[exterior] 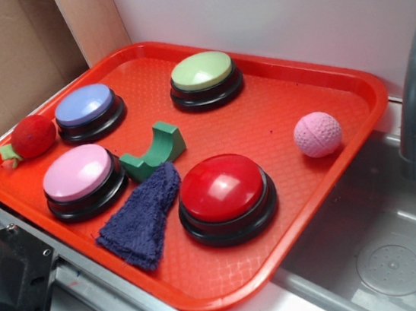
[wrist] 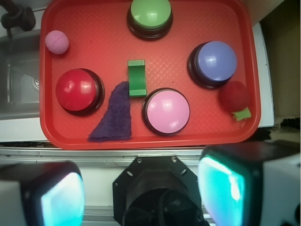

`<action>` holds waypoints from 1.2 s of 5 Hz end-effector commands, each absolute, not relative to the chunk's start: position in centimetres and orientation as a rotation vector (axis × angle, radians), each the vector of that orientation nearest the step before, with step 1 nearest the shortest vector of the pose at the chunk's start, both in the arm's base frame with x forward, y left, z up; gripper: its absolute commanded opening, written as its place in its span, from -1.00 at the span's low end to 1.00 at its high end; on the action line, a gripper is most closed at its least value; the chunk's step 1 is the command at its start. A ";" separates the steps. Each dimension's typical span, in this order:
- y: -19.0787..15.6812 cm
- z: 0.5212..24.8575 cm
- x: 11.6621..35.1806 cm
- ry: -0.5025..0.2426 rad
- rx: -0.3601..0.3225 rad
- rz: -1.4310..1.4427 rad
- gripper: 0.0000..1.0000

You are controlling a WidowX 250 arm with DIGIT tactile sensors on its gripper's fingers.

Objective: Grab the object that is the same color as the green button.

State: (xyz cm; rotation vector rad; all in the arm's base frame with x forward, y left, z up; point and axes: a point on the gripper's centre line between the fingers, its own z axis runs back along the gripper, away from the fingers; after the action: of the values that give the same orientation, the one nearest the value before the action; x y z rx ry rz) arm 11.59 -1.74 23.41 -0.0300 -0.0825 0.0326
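Red tray (exterior: 352, 83) with four buttons, and the gripper (wrist: 136, 193) hanging high above its near edge.

The gripper's fingers (wrist: 235, 188) stand wide apart, holding nothing. The green button (exterior: 203, 78) sits at the tray's far side. The green arch block (exterior: 154, 152) lies mid-tray, just beside the pink button (exterior: 81, 178), touching the purple cloth (exterior: 143, 216).

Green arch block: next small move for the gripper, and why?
Probably advance the open gripper forward over the tray toward the green arch block. In the wrist view its fingers sit short of the tray's near edge, nothing between them. The block lies mid-tray, between the pink button and the purple cloth, which touches it.
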 end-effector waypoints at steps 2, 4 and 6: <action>-2.2 21.9 13.6 -0.088 -0.045 0.055 1.00; -2.4 16.8 17.9 -0.077 0.008 0.118 1.00; -1.5 11.8 20.7 -0.032 0.058 0.215 1.00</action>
State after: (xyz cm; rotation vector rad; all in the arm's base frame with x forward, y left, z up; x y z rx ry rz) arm 20.47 -1.84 11.12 0.0638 -0.0042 0.2170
